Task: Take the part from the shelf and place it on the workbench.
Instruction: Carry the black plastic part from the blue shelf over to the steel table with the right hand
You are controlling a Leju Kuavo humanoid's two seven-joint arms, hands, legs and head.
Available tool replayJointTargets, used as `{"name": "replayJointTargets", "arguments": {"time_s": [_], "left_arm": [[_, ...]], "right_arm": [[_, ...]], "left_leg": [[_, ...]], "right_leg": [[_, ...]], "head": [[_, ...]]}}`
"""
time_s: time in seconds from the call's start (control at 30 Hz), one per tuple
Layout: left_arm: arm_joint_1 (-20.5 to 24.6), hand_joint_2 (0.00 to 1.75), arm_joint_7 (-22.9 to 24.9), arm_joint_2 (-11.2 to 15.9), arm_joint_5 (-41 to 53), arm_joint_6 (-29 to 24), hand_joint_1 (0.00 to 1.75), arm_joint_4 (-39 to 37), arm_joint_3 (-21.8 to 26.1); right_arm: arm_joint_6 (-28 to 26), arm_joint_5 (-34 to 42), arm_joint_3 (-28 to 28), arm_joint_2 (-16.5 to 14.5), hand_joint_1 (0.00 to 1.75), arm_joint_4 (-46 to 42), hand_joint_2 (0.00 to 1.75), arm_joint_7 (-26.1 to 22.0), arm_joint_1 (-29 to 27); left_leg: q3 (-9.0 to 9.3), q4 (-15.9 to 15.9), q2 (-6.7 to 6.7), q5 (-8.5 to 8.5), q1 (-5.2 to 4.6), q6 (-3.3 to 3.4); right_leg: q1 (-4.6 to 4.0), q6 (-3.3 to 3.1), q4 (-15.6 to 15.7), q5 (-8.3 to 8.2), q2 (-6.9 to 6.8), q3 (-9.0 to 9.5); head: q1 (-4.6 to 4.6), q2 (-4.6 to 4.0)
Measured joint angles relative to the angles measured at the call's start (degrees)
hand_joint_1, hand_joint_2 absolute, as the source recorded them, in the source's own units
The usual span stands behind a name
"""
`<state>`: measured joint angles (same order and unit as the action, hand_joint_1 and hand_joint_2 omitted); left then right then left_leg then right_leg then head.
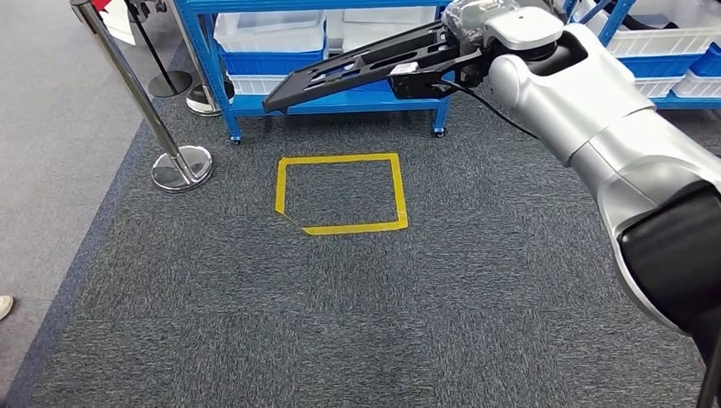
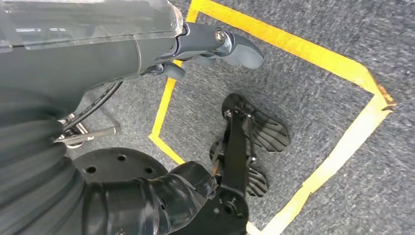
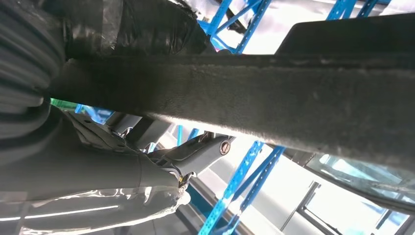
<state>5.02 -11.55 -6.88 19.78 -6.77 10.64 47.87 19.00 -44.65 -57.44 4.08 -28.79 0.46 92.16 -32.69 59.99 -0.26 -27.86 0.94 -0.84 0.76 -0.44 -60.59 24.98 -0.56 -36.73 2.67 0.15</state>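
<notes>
The part [image 1: 340, 70] is a long flat black plate with cutouts. It hangs in the air, tilted down to the left, in front of the blue shelf [image 1: 340, 102]. My right hand [image 1: 438, 68] grips its right end, with the silver arm reaching in from the right. In the right wrist view the part [image 3: 293, 98] crosses the picture as a dark slab, with the grey thumb [image 3: 198, 152] against it. My left hand [image 2: 215, 44] hangs over the carpet and holds nothing, its thumb stretched out.
The shelf carries white and blue bins [image 1: 272, 38]. A yellow tape square [image 1: 398, 191] marks the grey carpet in front of it. Two chrome stanchions [image 1: 178, 166] stand at the left. A person's shoe [image 1: 4, 306] shows at the left edge.
</notes>
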Motion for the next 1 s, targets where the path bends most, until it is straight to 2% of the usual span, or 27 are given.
{"name": "replayJointTargets", "arguments": {"time_s": [0.07,0.13,0.17,0.2,0.27,0.3,0.33,0.37,0.43,0.47,0.5,0.57,0.63,0.7,0.77,0.8,0.83,0.87,0.93,1.0], "left_arm": [[-0.02,1.75,-0.17,0.01,0.00,-0.01,0.00,0.01,0.10],[-0.06,1.75,-0.27,0.01,0.04,-0.01,0.00,0.01,0.14],[-0.06,1.75,-0.30,0.00,0.09,-0.01,0.00,0.01,0.15],[-0.04,1.75,-0.28,0.00,0.19,-0.03,0.00,0.00,0.16],[0.00,1.75,-0.15,0.02,0.42,-0.21,0.00,0.01,0.19],[-0.01,1.75,-0.05,0.04,0.50,-0.36,0.00,0.02,0.20],[-0.03,1.75,0.07,0.07,0.54,-0.49,0.00,0.02,0.22],[-0.08,1.75,0.17,0.09,0.55,-0.57,0.00,0.01,0.26],[-0.11,1.75,0.37,0.09,0.58,-0.60,0.00,0.00,0.39],[-0.10,1.75,0.47,0.08,0.62,-0.57,0.00,0.00,0.46],[-0.06,1.75,0.57,0.07,0.65,-0.56,0.00,0.00,0.51],[-0.01,1.75,0.72,0.05,0.70,-0.52,0.00,0.00,0.57],[-0.03,1.75,0.77,0.03,0.72,-0.51,0.00,0.00,0.60],[-0.07,1.75,0.78,-0.01,0.72,-0.51,0.00,0.00,0.62],[-0.08,1.75,0.78,-0.03,0.72,-0.55,0.00,0.00,0.64],[-0.07,1.75,0.78,-0.02,0.72,-0.57,0.00,0.00,0.65],[-0.06,1.75,0.79,0.01,0.72,-0.59,0.00,0.00,0.66],[-0.06,1.75,0.80,0.02,0.72,-0.60,0.00,0.00,0.67],[0.01,1.75,0.84,0.05,0.72,-0.61,0.00,0.00,0.69],[0.11,1.75,0.86,0.06,0.67,-0.62,0.00,0.00,0.72]], "right_arm": [[0.02,0.04,0.00,0.08,1.75,0.00,1.75,-0.03,0.01],[0.07,0.07,0.00,0.28,1.75,0.00,1.75,-0.06,0.05],[0.10,0.08,0.00,0.41,1.75,0.00,1.75,-0.07,0.09],[0.13,0.09,0.00,0.54,1.75,0.00,1.75,-0.07,0.11],[0.20,0.14,0.00,0.67,1.75,0.00,1.75,-0.08,0.00],[0.25,0.17,0.00,0.73,1.75,0.00,1.75,-0.09,-0.13],[0.30,0.19,0.00,0.77,1.75,0.00,1.75,-0.08,-0.25],[0.33,0.19,0.00,0.79,1.75,0.00,1.75,-0.08,-0.30],[0.35,0.19,0.00,0.80,1.75,0.00,1.75,-0.07,-0.22],[0.34,0.19,0.00,0.79,1.75,-0.01,1.75,-0.07,-0.12],[0.33,0.20,0.00,0.78,1.75,-0.01,1.75,-0.07,-0.07],[0.32,0.21,0.00,0.78,1.75,-0.02,1.75,-0.07,-0.08],[0.32,0.24,-0.01,0.79,1.75,-0.02,1.75,-0.08,-0.15],[0.32,0.27,-0.02,0.79,1.75,-0.01,1.75,-0.10,-0.13],[0.32,0.28,-0.02,0.80,1.75,0.00,1.75,-0.10,-0.16],[0.32,0.28,-0.03,0.80,1.75,0.00,1.75,-0.10,-0.23],[0.31,0.29,-0.03,0.80,1.75,0.00,1.75,-0.11,-0.31],[0.29,0.30,-0.04,0.80,1.75,0.00,1.75,-0.12,-0.38],[0.23,0.32,-0.04,0.80,1.75,-0.01,1.75,-0.13,-0.40],[0.19,0.34,-0.04,0.84,1.75,-0.02,1.75,-0.13,-0.25]], "left_leg": [[-0.13,-0.44,-0.09,0.32,-0.18,0.69],[-0.25,-1.08,0.06,0.95,0.02,1.67],[-0.36,-1.38,0.15,1.33,0.13,2.17],[-0.55,-1.52,0.22,1.64,0.15,2.54],[-1.12,-1.51,0.25,2.02,0.05,2.96],[-1.34,-1.48,0.23,2.17,0.01,3.02],[-1.49,-1.42,0.20,2.27,-0.01,3.03],[-1.56,-1.33,0.15,2.33,-0.02,2.99],[-1.71,-1.03,0.09,2.33,-0.12,2.81],[-1.90,-0.81,0.08,2.34,-0.23,2.65],[-2.15,-0.64,0.08,2.47,-0.32,2.38],[-2.62,-0.52,0.03,2.86,-0.42,1.80],[-3.09,-0.18,-0.01,2.40,-0.41,1.25],[-4.63,3.59,0.03,-0.70,-0.29,0.73],[-7.29,11.10,0.07,-4.98,-0.11,0.25],[-8.14,13.98,0.07,-6.18,-0.06,0.08],[-7.98,14.85,0.08,-6.30,-0.02,-0.01],[-6.80,13.54,0.08,-5.47,0.00,-0.01],[-2.17,6.14,0.09,-2.80,0.03,0.24],[0.98,0.35,0.06,-1.47,-0.17,0.70]], "right_leg": [[-0.08,0.81,0.18,-0.53,0.00,-0.18],[-0.04,1.43,-0.49,0.07,0.15,-0.61],[-0.05,1.62,-2.06,1.30,0.26,-1.30],[0.01,1.75,-4.85,3.20,0.37,-2.47],[-0.01,1.98,-12.26,6.98,0.47,-5.48],[0.00,2.05,-14.82,7.78,0.47,-6.40],[0.00,2.05,-15.30,7.44,0.47,-6.32],[0.00,1.95,-13.36,6.04,0.47,-5.05],[-0.11,1.49,-5.76,2.60,0.50,-0.77],[-0.24,1.24,-2.44,1.62,0.51,0.86],[-0.38,1.01,-0.56,1.19,0.54,1.66],[-0.55,0.66,0.28,1.07,0.55,1.56],[-0.18,0.01,0.64,0.46,0.36,1.34],[0.16,-0.74,1.09,-0.26,0.16,0.97],[0.10,-1.02,0.97,-0.80,0.15,0.14],[0.08,-1.00,0.84,-1.04,0.16,-0.31],[0.08,-0.95,0.67,-1.30,0.17,-0.77],[0.08,-0.85,0.51,-1.52,0.19,-1.16],[0.09,-0.51,0.23,-1.89,0.19,-1.76],[-0.08,0.09,0.15,-2.32,0.16,-2.15]], "head": [[-0.01,0.00],[-0.04,0.01],[-0.05,0.00],[-0.06,0.00],[-0.07,0.00],[-0.07,0.01],[-0.07,0.00],[-0.07,0.00],[-0.06,0.00],[-0.05,0.01],[-0.04,0.01],[-0.04,0.01],[-0.03,0.01],[-0.01,0.01],[-0.02,0.01],[-0.02,0.01],[-0.02,0.01],[-0.02,0.01],[-0.02,0.00],[-0.03,0.00]]}}
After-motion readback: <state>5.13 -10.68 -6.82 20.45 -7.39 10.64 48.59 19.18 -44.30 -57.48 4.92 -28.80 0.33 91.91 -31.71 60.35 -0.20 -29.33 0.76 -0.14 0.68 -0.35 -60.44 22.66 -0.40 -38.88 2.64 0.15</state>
